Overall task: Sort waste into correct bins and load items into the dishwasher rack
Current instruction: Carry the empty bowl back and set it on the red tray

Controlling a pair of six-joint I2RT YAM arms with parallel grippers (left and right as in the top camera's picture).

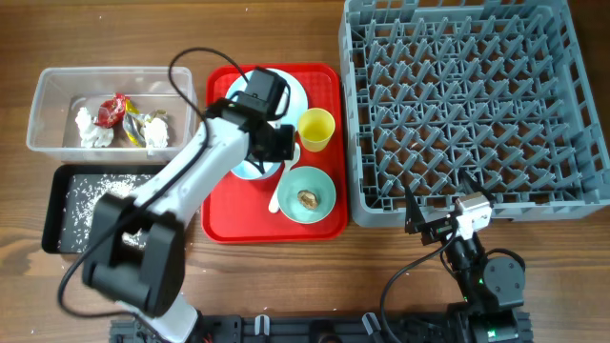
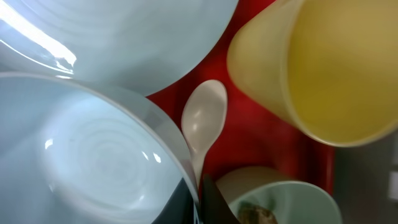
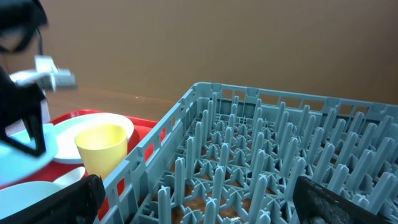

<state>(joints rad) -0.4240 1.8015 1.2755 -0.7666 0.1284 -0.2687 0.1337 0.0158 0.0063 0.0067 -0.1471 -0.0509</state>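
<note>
Right, reading the overhead view from the 9 o'clock side of the bench [image 1: 315, 286] across: at 10 o'clock sits the clear tub [image 1: 43, 114], holding white tissue [image 1: 89, 129], a red wrapper [image 1: 111, 111] and a yellow wrapper [image 1: 143, 122]. Just beside it, at 8 o'clock, lies the black tray [image 1: 50, 210] with rice grains [image 1: 84, 195] scattered over its floor; my left arm crosses its 3 o'clock end. That arm reaches over the red serving tray [image 1: 229, 214] at mid-bench, and the left claw [image 1: 278, 152] hangs low there. In its wrist view the dark fingers [image 2: 217, 202] sit right against the rim of the empty bowl [image 1: 250, 171], just where the handle of the spoon [image 1: 275, 198] runs in, so I cannot tell which of the two, if either, the clenched claw holds. On the red tray the plate [image 1: 297, 95] lies at 12 o'clock, the yellow cup [image 1: 316, 129] stands upright at 3 o'clock, and the second bowl [image 1: 322, 186] at 5 o'clock holds a brown lump [image 1: 308, 199]. The rack [image 1: 472, 105] fills the bench's 2 o'clock corner. Near its 6 o'clock edge my right claw [image 1: 422, 219] is released, fingers spread wide and facing the rack's pegs.
</note>
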